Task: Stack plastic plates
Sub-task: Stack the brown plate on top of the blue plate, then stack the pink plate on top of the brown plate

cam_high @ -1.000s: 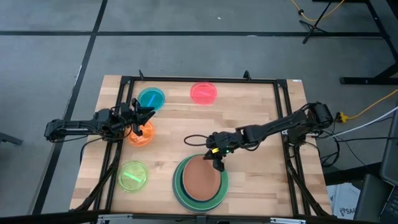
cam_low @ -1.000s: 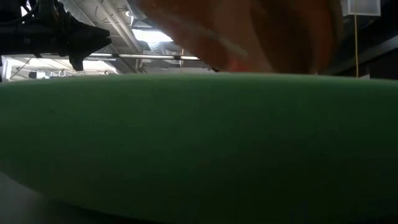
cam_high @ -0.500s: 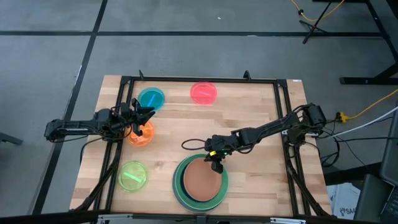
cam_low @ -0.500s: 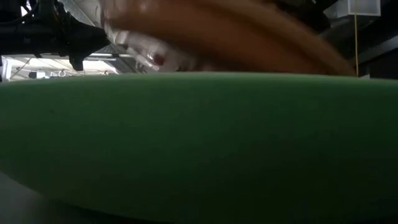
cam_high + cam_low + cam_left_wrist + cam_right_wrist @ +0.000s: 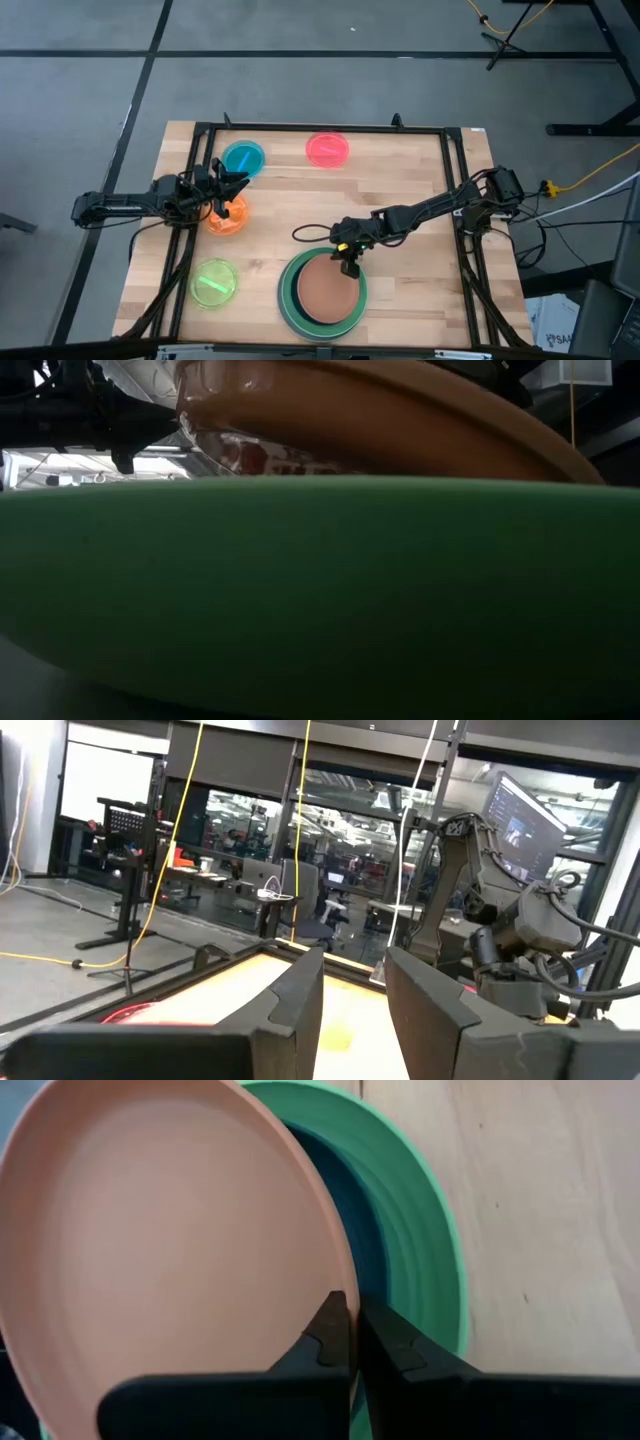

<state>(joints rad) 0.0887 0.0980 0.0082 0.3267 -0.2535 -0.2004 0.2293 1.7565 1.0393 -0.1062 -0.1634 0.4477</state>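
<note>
Four small translucent round plastic plates are lying singly; right gripper (image 5: 347,258) is pinching the round terracotta plastic plate (image 5: 326,291) at lower centre.

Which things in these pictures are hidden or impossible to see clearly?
- Low view: the light green plate fills the picture and hides the table.
- High view: the orange plate is half covered by the left gripper.
- Right wrist view: the terracotta plate, pinched by the right gripper, covers most of the dark teal plate.

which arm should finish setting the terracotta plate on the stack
Right. The right gripper is shut on the round terracotta plastic plate's rim over the stack; the left gripper hovers by the small orange plate.
</note>
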